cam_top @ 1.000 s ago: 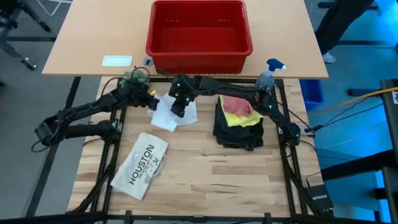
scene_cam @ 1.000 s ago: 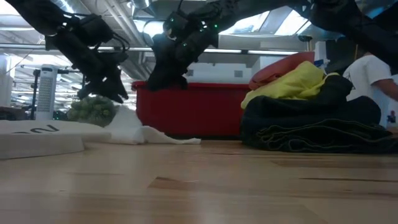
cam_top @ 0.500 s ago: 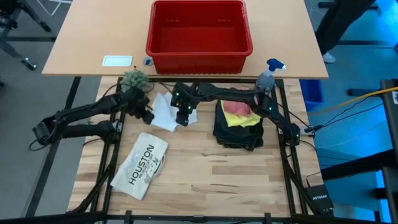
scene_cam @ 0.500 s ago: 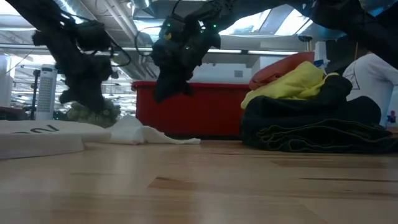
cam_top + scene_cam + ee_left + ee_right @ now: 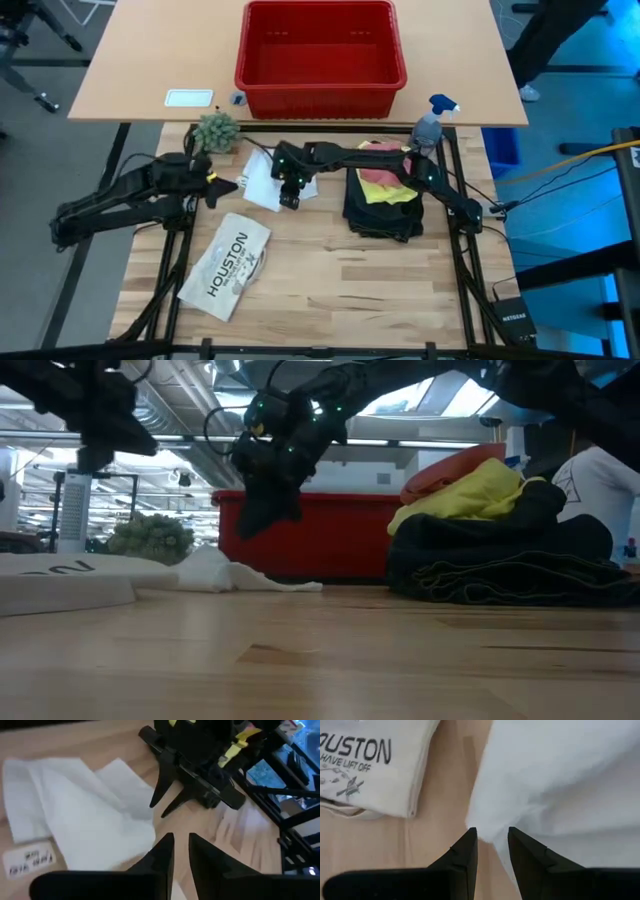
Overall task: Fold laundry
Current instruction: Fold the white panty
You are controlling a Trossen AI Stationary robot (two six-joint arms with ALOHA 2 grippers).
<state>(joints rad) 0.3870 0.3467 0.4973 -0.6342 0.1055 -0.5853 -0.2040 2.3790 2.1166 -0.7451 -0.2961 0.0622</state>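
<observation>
- Your left gripper (image 5: pixel 222 186) hangs at nine o'clock of the white cloth (image 5: pixel 262 181), fingers a narrow gap apart, holding nothing.
- That cloth lies crumpled and flat, probably next to fold.
- Your right gripper (image 5: pixel 288 201) hovers above its six o'clock edge, narrowly parted, empty.
- At three o'clock, the trousers (image 5: pixel 380 215) carry the yellow shirt (image 5: pixel 390 190).
</observation>
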